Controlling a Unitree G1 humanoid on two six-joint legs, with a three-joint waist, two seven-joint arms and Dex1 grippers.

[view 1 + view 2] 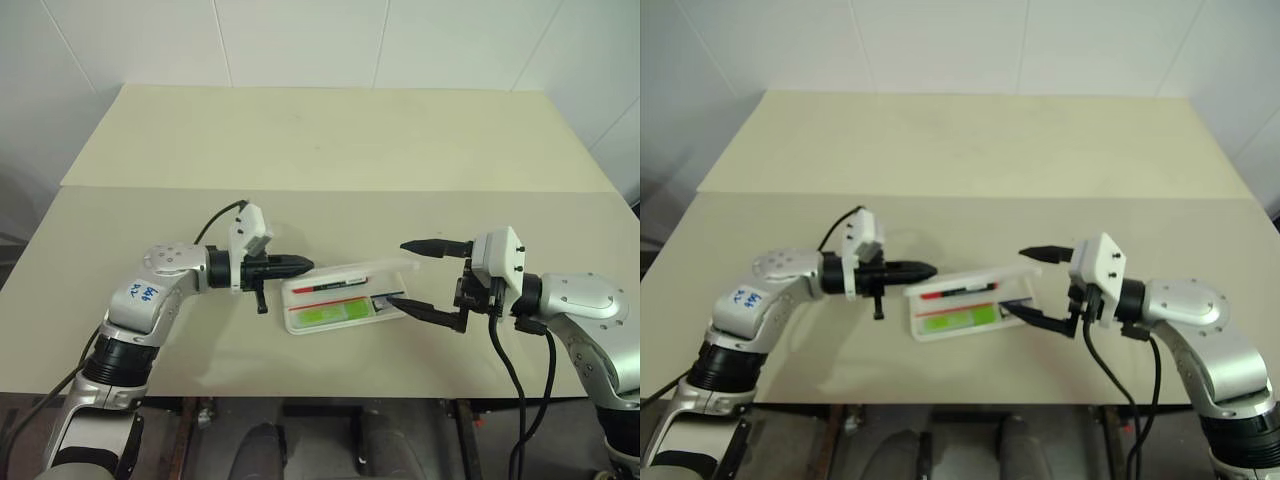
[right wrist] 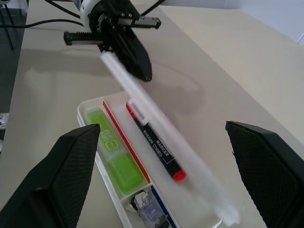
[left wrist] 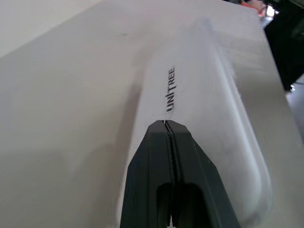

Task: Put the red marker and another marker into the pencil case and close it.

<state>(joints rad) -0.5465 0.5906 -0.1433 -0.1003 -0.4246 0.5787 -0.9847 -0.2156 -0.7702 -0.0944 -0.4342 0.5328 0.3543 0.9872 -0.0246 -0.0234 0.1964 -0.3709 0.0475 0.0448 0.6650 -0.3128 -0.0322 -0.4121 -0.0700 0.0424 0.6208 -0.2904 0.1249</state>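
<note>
The white pencil case (image 1: 292,322) lies open near the table's front edge. Its lid (image 1: 350,272) stands half raised and tilted over the tray. Inside lie the red marker (image 2: 159,147), black with red ends, and another marker, a light-green highlighter (image 2: 114,154), in separate compartments. My left gripper (image 1: 305,265) is shut with nothing in it. Its tip rests against the lid's outer face (image 3: 199,95), by the UNITREE lettering. My right gripper (image 1: 398,272) is open wide at the case's right end, one finger (image 2: 66,171) on each side of the case and nothing held.
A small bluish item (image 2: 145,206) sits in the case's end compartment. The cream table (image 1: 330,150) stretches far behind the case, with a seam across it. Its front edge runs close below the case. Black cables hang from both wrists.
</note>
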